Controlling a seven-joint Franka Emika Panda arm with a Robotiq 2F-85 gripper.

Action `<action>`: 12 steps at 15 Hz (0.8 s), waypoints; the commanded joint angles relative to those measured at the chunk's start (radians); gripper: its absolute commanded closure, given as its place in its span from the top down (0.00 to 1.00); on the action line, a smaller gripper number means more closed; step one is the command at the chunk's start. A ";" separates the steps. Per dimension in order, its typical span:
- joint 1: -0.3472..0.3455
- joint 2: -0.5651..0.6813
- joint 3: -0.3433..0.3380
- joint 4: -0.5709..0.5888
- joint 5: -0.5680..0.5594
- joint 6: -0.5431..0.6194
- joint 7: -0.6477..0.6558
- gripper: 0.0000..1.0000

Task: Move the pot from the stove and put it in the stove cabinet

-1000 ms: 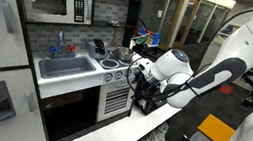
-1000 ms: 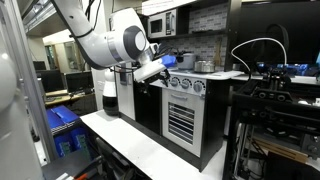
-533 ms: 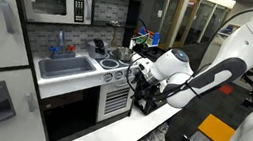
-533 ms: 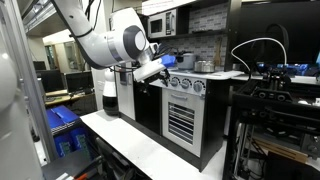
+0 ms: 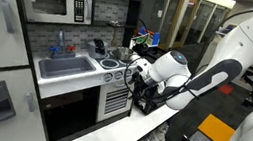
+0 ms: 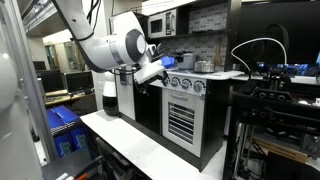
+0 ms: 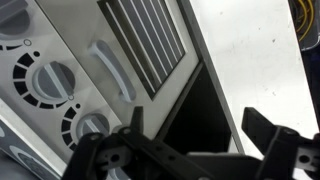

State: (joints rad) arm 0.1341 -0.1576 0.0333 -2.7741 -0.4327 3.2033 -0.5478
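The small silver pot (image 5: 118, 54) (image 6: 203, 66) sits on the white stove (image 5: 110, 66) (image 6: 190, 73) of the toy kitchen. Under the stove is the stove cabinet, whose white slatted door (image 5: 115, 101) (image 6: 182, 120) (image 7: 145, 40) is shut in the wrist view, with a dark open space beside it. My gripper (image 5: 138, 77) (image 6: 160, 68) (image 7: 200, 130) hovers open just in front of the stove's knob edge, above the door, holding nothing. Its fingers (image 7: 270, 135) straddle the dark space. The pot is out of the wrist view.
A grey sink (image 5: 66, 67) with a silver faucet (image 5: 97, 47) lies beside the stove, and a microwave (image 5: 55, 6) hangs above. Knobs (image 7: 45, 78) and the door handle (image 7: 110, 70) are close to the fingers. A white bench (image 6: 150, 150) runs in front of the kitchen.
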 commanded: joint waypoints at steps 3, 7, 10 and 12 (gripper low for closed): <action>-0.027 0.113 0.003 0.074 -0.064 0.068 -0.049 1.00; -0.039 0.159 0.001 0.120 -0.080 0.065 -0.076 1.00; -0.051 0.191 -0.001 0.158 -0.093 0.057 -0.109 1.00; -0.059 0.210 -0.001 0.178 -0.101 0.052 -0.129 1.00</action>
State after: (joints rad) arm 0.1011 0.0011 0.0326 -2.6425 -0.4987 3.2471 -0.6356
